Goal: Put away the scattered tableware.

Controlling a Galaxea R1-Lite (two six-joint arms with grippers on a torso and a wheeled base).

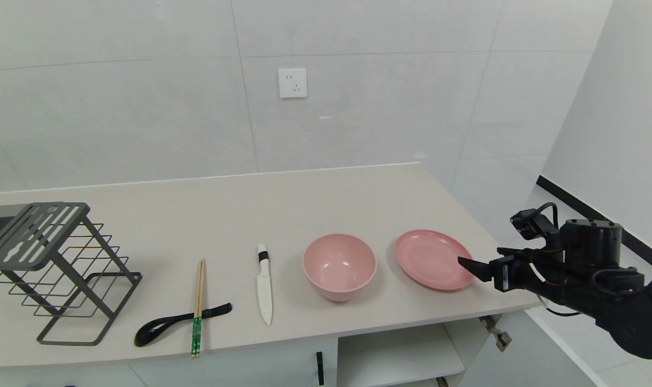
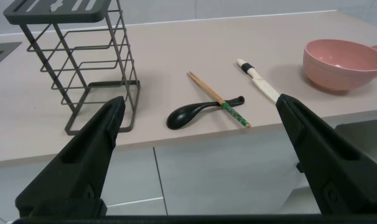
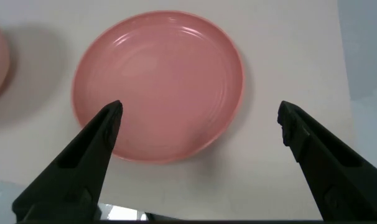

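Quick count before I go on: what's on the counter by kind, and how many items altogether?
Rack: 1
Chopsticks, as a pair: 1
Spoon: 1
Knife: 1
Bowl: 1
Plate: 1
Total: 6

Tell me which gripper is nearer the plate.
Right. The right gripper hovers open at the rim of the plate; the left gripper sits off the front of the counter, facing the spoon, far from it.
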